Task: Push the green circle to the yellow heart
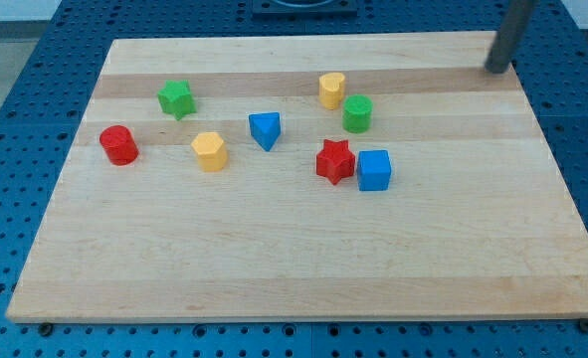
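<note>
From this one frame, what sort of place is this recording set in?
Probably a robotics lab bench. A wooden board lies on a blue perforated table, small coloured blocks such as the green circle and yellow heart sit on it, and my tip is at the view's top right.

My tip [496, 70] sits at the board's [274, 268] top right, well apart from every block. Between it and the green circle [357, 113] I see bare wood. The yellow heart [331, 89] is just beside the circle; the red star [335, 161] and blue cube [374, 170] crowd below it.
</note>
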